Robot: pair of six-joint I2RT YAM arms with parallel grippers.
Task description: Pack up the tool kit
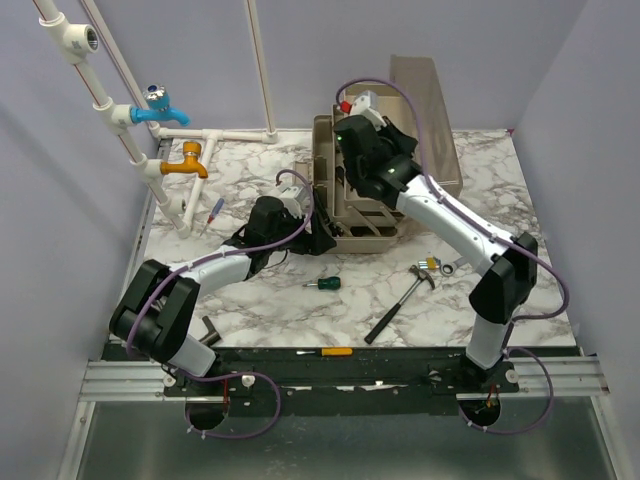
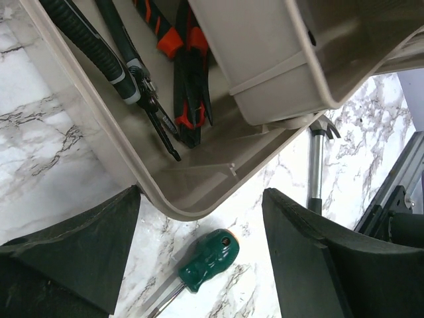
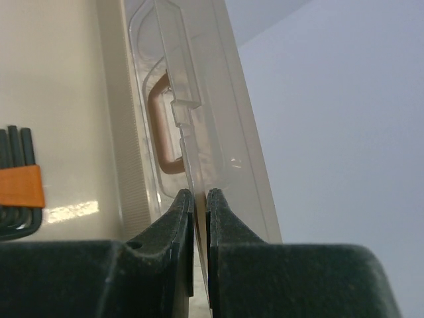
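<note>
Toolbox (image 1: pixel 322 150) sits toward the back of the marble table (image 1: pixel 250 300). It is rigid plastic and bulky, probably heavy once loaded, so best lifted by its handle (image 3: pixel 162 132). Its lid (image 1: pixel 425 100) stands up at the toolbox's right side and looks thin, smooth and slightly flexible, so grip the rim. Right gripper (image 3: pixel 200 199) is pinched tight on that rim. Left gripper (image 2: pixel 200 199) hangs at the toolbox's near-left corner, fingers wide apart, nothing held. Inside the toolbox: fold-out tray (image 2: pixel 278 59), pliers (image 2: pixel 189 79), hex keys (image 3: pixel 16 152). In front of the toolbox, unpacked: hammer (image 1: pixel 398 306), green screwdriver (image 2: pixel 209 258).
</note>
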